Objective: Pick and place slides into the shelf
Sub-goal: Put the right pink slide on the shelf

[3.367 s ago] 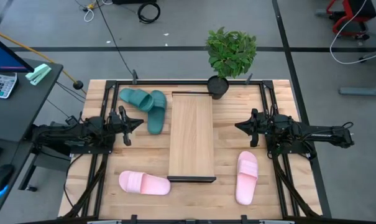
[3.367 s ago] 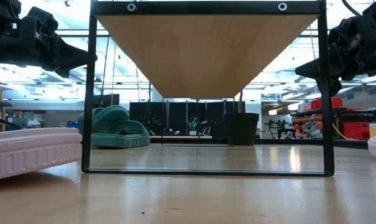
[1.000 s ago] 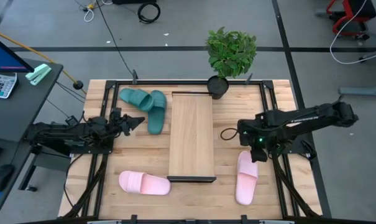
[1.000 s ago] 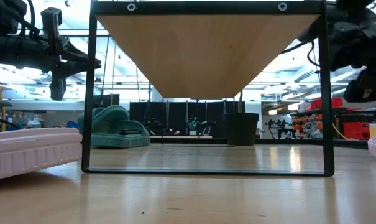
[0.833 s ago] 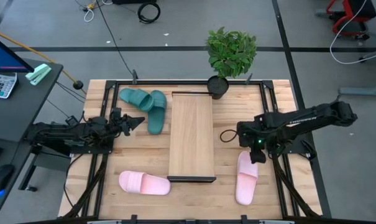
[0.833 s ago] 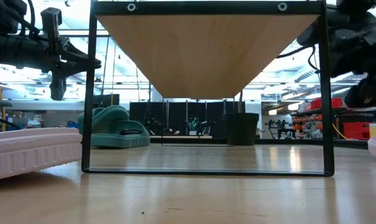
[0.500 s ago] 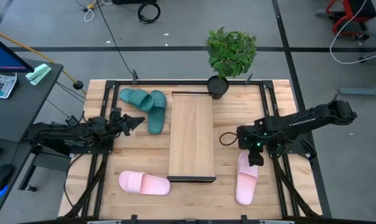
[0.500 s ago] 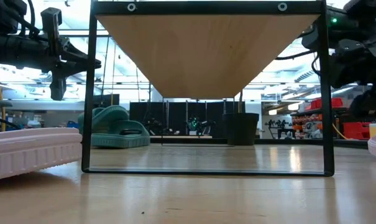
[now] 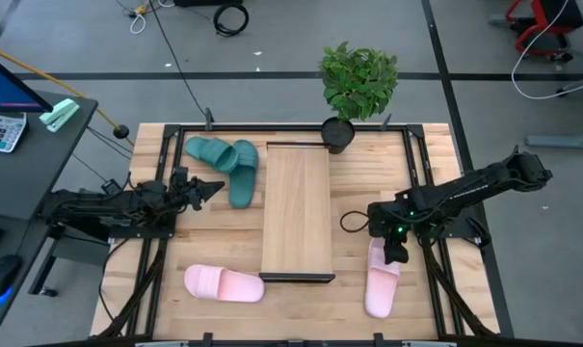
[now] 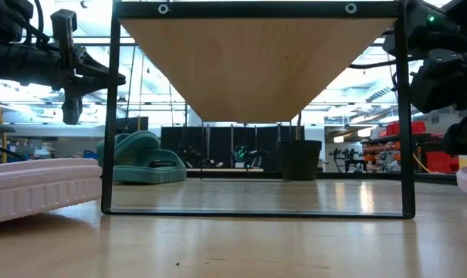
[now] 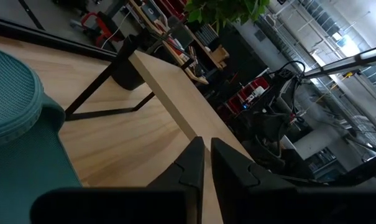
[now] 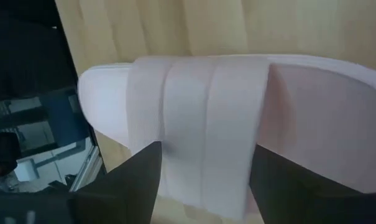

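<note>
On table: 2 pink slides (image 9: 383, 278) (image 9: 224, 284), 2 teal slides (image 9: 211, 152) (image 9: 244, 173), 1 shelf (image 9: 296, 210). R gripper (image 9: 395, 253) spread wide over pink strap; L gripper (image 9: 212, 191) fingers nearly closed, holding nothing.

Two black jointed arms (image 9: 469, 188) with looped cables

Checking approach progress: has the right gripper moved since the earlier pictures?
Yes. The right gripper moved from level with the shelf's middle toward its near end, over the pink slide.
</note>
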{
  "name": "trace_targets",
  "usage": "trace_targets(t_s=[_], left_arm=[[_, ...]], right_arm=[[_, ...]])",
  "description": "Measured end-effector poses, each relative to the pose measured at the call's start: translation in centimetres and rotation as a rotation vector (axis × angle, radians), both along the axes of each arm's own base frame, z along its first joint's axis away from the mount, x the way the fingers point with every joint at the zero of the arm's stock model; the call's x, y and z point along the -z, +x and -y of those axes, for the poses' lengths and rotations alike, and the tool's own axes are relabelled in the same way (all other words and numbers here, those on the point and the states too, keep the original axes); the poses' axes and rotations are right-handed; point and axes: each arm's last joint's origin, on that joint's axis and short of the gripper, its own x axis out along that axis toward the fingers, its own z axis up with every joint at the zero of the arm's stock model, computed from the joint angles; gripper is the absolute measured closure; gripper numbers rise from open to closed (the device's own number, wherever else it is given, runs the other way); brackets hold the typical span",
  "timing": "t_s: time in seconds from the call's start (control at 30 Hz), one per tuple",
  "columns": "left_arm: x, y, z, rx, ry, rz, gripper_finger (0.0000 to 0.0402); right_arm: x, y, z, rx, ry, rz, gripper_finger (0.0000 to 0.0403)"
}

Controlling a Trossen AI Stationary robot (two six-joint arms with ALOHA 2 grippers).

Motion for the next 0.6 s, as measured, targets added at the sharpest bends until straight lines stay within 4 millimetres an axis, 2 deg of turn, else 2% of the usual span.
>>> trace_targets(t_s=[0.2, 0.43, 0.5, 0.6], left_arm=[[0.00, 0.00, 0.00, 0.000, 0.002, 0.000, 0.0378], [0.00, 0.00, 0.00, 0.000, 0.002, -0.001, 0.0372], [0.00, 0.00, 0.00, 0.000, 0.002, -0.001, 0.0370], [0.02, 0.00, 0.00, 0.000, 0.002, -0.003, 0.0371]], right_arm=[[-0.03, 0.03, -0.34, -0.019, -0.006, 0.015, 0.0236], [-0.06, 0.02, -0.38, -0.025, 0.006, 0.014, 0.0377], [-0.11, 0.00, -0.44, -0.035, 0.032, 0.010, 0.0389], [-0.21, -0.05, -0.55, -0.046, 0.084, -0.003, 0.0384]])
